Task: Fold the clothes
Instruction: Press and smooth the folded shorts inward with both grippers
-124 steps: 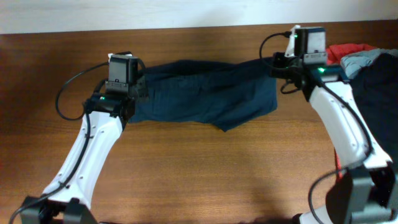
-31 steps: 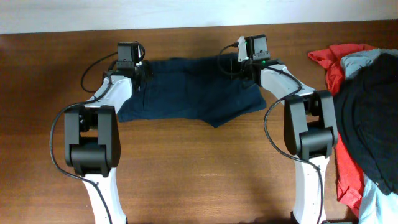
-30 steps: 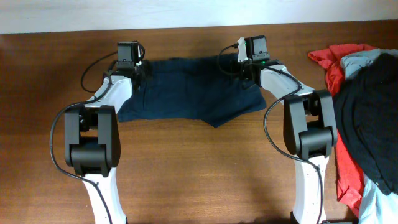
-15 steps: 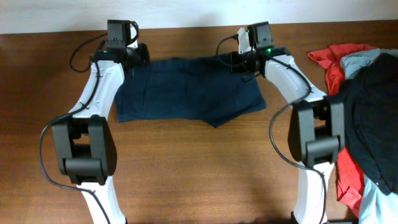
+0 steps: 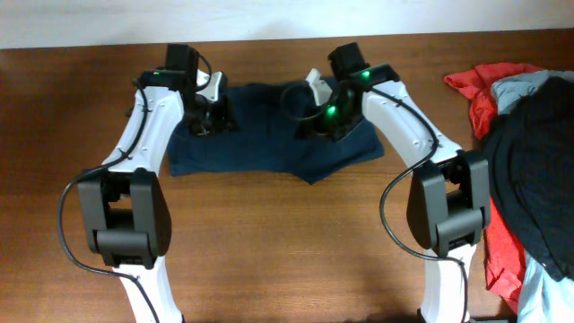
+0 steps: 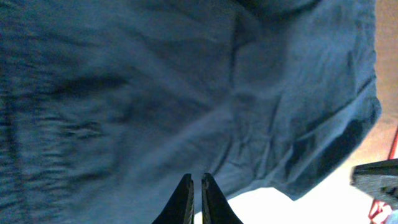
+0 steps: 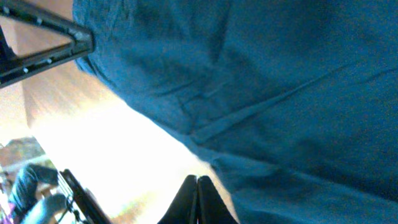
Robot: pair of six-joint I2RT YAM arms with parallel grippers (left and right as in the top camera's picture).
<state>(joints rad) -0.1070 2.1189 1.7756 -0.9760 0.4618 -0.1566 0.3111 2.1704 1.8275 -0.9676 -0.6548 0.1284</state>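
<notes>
From above, the navy shorts (image 5: 269, 135) lie folded leg over leg on the wooden table (image 5: 269, 242), toward its far edge, waistband at the right end and the two wide legs pointing left, the cloth softly creased. The left gripper (image 5: 213, 115) hangs over the shorts' left part and the right gripper (image 5: 309, 115) over the right part, each arm arching in from its own side. Off to the right, well apart from the shorts, a black garment (image 5: 529, 170) is heaped over a red garment (image 5: 462, 85), with a pale grey-blue cloth (image 5: 525, 85) showing at the far edge of the heap. Through the left wrist camera, blue wrinkled fabric of the shorts (image 6: 155, 93) fills nearly everything; the left gripper (image 6: 194, 182) has its two dark fingers pressed together with nothing visibly caught between them, tips aimed at the cloth near its edge. Through the right wrist camera, the shorts (image 7: 280, 81) take up the upper right, the table (image 7: 112, 155) glaring bright beside them, and the right gripper (image 7: 197, 182) likewise has its fingers closed tight on themselves, empty as far as I can see, by the edge.
</notes>
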